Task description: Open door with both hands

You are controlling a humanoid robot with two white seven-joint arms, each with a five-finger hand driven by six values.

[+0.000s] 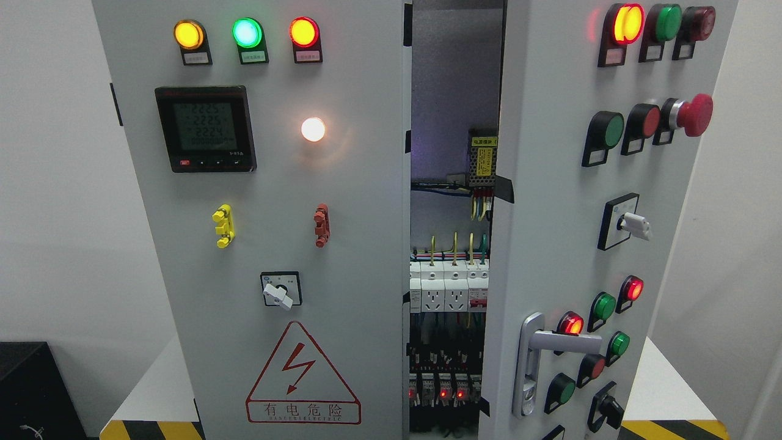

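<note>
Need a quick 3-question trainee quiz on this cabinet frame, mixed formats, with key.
1. True or false: the right door is fully closed.
2. Which lamp atop the left door glows green: A left, B middle, C right?
3. Fill in: the silver door handle is on the ____ door.

Key: 1 false, it stands ajar, showing circuit breakers; 2 B; 3 right. No robot hand is in view.

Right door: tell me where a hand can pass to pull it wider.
The gap between the left door's edge and the right door's free edge is open, widest up top above the yellow-labelled module. Lower down, breakers and wiring crowd behind it. The right door's face is packed with buttons; only its handle offers grip.
</note>
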